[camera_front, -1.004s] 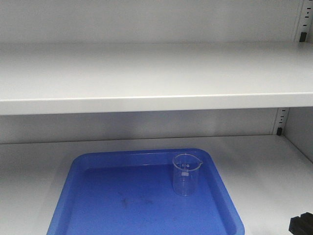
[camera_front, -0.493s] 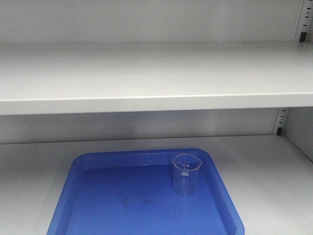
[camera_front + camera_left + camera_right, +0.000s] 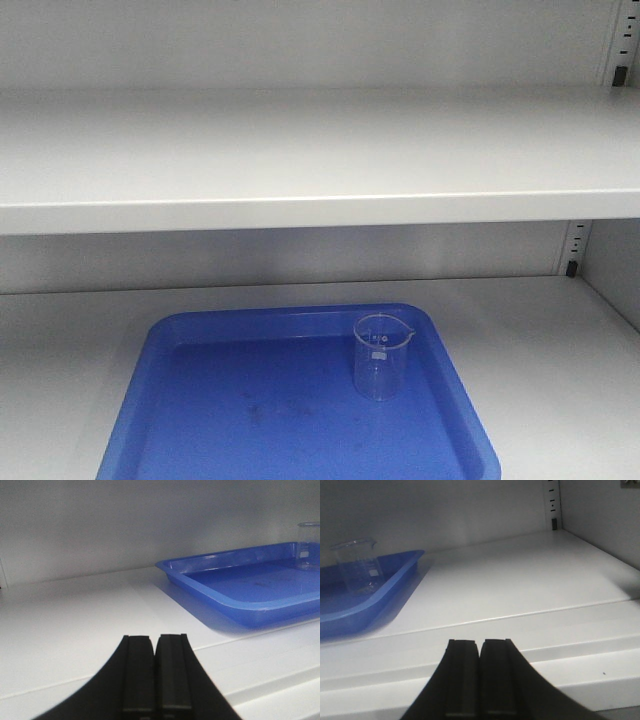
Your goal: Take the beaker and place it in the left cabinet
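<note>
Beaker [image 3: 381, 356], upright and empty, stands in the right rear part of a blue tray [image 3: 140, 420] on the lower shelf [image 3: 540, 340] of the left cabinet [image 3: 300, 160], lower centre of frame. Left gripper [image 3: 153, 675] and right gripper [image 3: 480, 677]: fingers pressed together, holding nothing, outside the shelf's front edge.

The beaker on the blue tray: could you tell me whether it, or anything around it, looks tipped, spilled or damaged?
Nothing stands out. The beaker stands upright and looks empty near the blue tray's back right corner, with no spill visible. The tray lies flat on the cabinet shelf.
</note>
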Robot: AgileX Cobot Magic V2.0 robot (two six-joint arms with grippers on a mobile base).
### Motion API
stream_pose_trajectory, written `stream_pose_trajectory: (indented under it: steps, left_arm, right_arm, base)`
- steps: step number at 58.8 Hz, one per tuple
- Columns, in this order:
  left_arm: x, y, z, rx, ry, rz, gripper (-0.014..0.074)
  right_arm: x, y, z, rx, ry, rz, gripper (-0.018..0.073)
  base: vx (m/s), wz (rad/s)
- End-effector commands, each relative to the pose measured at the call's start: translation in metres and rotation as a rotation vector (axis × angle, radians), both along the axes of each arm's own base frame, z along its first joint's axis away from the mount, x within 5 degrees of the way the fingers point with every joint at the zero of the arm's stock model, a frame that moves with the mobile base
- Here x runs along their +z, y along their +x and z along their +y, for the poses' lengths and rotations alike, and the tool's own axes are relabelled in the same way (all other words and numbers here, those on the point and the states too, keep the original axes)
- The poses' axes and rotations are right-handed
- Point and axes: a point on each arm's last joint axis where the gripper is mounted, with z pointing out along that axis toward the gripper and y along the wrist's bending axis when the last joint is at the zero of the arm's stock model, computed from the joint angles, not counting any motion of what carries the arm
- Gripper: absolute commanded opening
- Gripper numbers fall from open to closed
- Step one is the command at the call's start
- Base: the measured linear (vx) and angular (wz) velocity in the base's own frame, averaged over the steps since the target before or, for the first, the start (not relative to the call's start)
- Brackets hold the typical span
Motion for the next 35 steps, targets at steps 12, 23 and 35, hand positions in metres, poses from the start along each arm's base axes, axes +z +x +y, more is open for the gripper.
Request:
stream_pose_trajectory:
  steps: [12, 23, 35]
  left_arm:
    - [0.0031, -0.0014, 0.0003, -0.004, -0.032, -0.081, 0.0001]
    - [0.0031, -0.0014, 0.0003, -0.004, -0.032, -0.081, 0.0001]
    - [0.0031, -0.0014, 0.0003, -0.004, -0.032, -0.081, 0.0001]
  right_arm:
    - [0.0051, -0.0009, 0.0002, 0.002, 0.008, -0.080, -0.0006]
    - [0.0051, -0.0009, 0.0002, 0.002, 0.008, -0.080, -0.0006]
    - [0.0051, -0.0009, 0.0002, 0.002, 0.008, -0.080, -0.0006]
  base:
    - [0.00, 0.00]
    - [0.00, 0.00]
    - [0.00, 0.00]
